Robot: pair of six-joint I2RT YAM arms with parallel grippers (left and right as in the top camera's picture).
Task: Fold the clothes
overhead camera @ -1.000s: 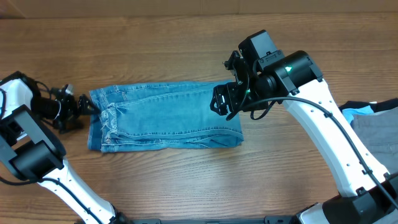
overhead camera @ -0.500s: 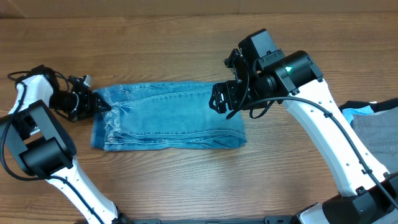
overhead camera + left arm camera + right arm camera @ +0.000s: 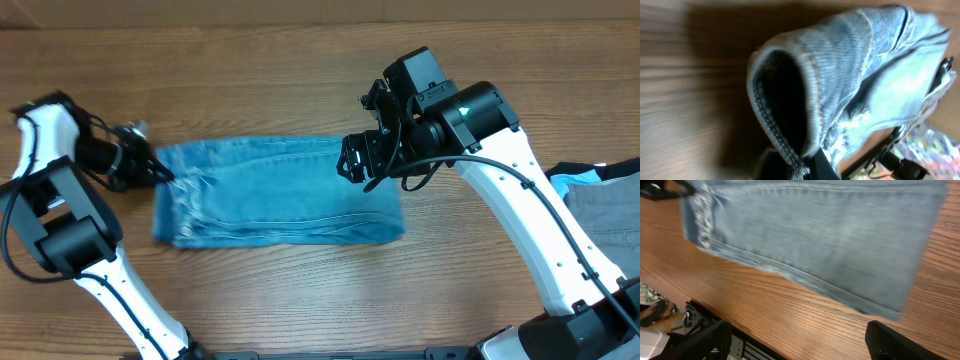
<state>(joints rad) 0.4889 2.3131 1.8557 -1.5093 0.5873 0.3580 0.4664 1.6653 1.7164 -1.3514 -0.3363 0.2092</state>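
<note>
The left tool [image 3: 150, 168] is closed, and its wrist view is filled by a rolled, stitched edge of the pair of light blue denim jeans [image 3: 850, 65] right at its fingers. I judge it to be pinching that edge. Seen from overhead, the grip is at the upper corner of the left short end, where the pale frayed patch lies.

The right tool [image 3: 360, 165] hangs with its jaws wide apart over the opposite end and holds nothing. Its own camera looks down at a slant on flat denim.

The jeans [image 3: 280, 190] lie flat on the brown wood-grain counter [image 3: 300, 290], already doubled into one long band. The long axis runs left to right, directly from one tool to the other.

The next fold probably creases across that line. Bringing one short end over onto the other means travelling along the band, and the left arm already has its end in hand. The right arm is nearer the free end and would have to drop and close on it first.

A plain grey garment [image 3: 605, 210] lies well apart at the right edge.
</note>
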